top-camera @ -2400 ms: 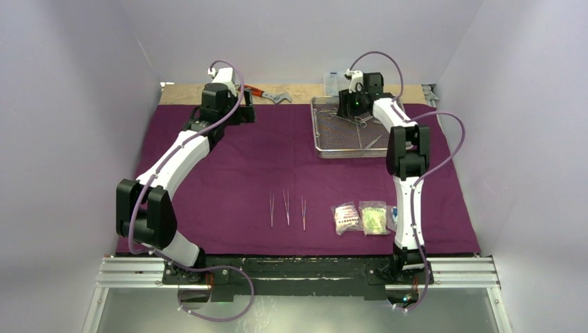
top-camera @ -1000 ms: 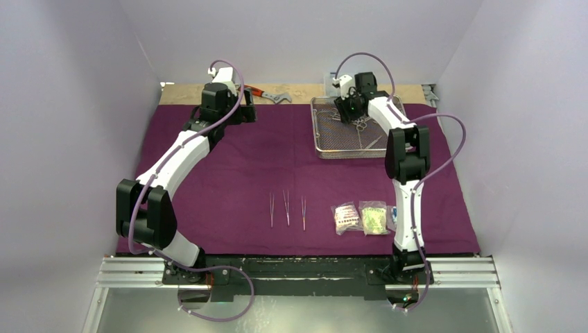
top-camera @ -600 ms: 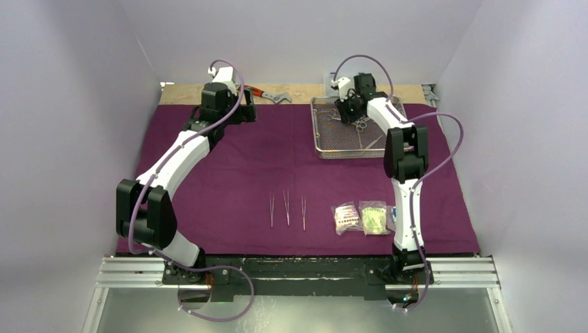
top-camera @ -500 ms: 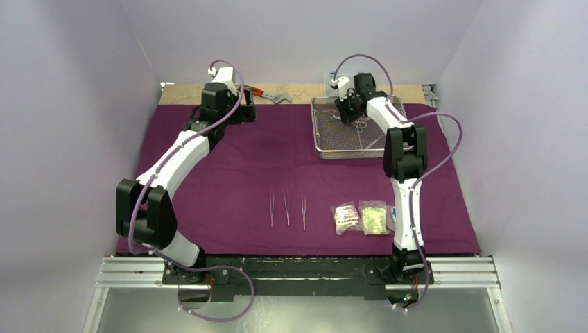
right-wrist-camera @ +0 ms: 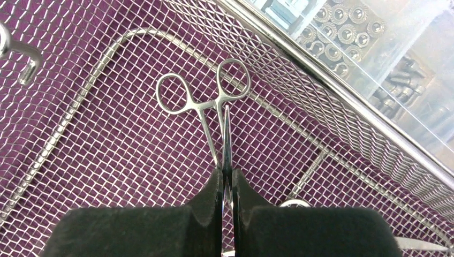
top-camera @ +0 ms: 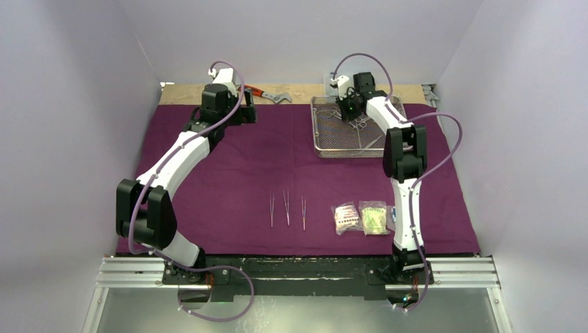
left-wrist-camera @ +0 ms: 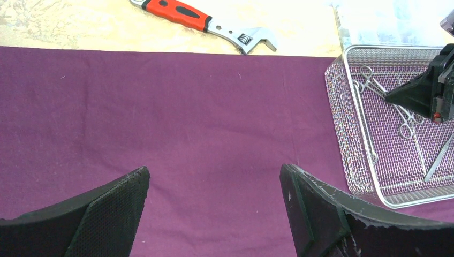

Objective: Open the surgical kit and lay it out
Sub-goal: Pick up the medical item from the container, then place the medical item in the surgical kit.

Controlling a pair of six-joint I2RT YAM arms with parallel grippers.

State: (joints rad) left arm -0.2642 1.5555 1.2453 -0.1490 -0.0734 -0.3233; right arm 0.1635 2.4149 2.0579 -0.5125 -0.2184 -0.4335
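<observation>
The right claw has just clamped onto the forceps in the mesh tray, so lifting them out seems next. The left claw hangs apart.

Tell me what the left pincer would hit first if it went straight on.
Probably the cloth: the open left pincer tilts down toward a bare stretch of it, nothing between. The wrench lies farther on, past the cloth's edge, though depth is hard to judge.
</observation>
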